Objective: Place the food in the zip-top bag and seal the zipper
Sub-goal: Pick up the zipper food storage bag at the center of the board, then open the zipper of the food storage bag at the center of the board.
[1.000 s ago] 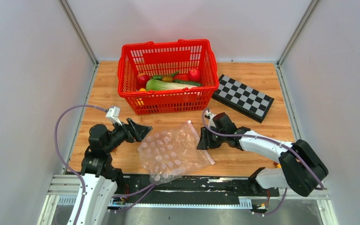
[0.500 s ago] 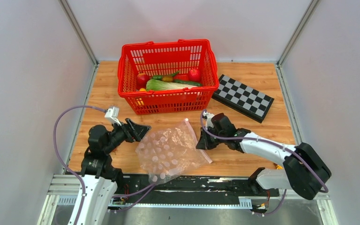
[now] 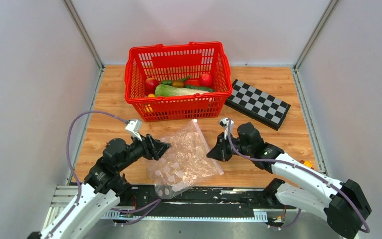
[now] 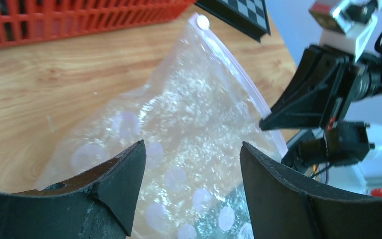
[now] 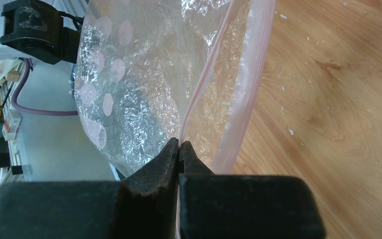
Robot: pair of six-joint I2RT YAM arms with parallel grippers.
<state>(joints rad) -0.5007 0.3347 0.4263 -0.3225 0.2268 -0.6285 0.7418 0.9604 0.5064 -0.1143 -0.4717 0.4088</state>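
The clear zip-top bag (image 3: pixel 181 158) with whitish ovals lies on the wooden table in front of the arms. Its zipper (image 4: pixel 238 74) is a pale strip along the right edge, with a small white piece (image 4: pixel 202 21) at the far end. My right gripper (image 3: pixel 214 153) is shut on one thin lip of the bag's mouth (image 5: pixel 206 74) and holds it a little off the table. My left gripper (image 4: pixel 191 149) is open, its fingers (image 4: pixel 122 179) well above the bag's left part (image 4: pixel 189 124). The food, lettuce (image 3: pixel 175 91), apples (image 3: pixel 206 78) and cucumber (image 3: pixel 198 87), lies in the red basket.
The red mesh basket (image 3: pixel 179 107) stands behind the bag, across the middle of the table. A black-and-white checkerboard (image 3: pixel 258 103) lies to its right. Grey walls close in the left, right and back. The table's near edge runs under the bag's lower corner.
My left gripper has moved right and a little toward the table's near edge, over the bag's left side. My right arm has shifted and its gripper has shut on the mouth edge, and the bag has crumpled and turned slightly.
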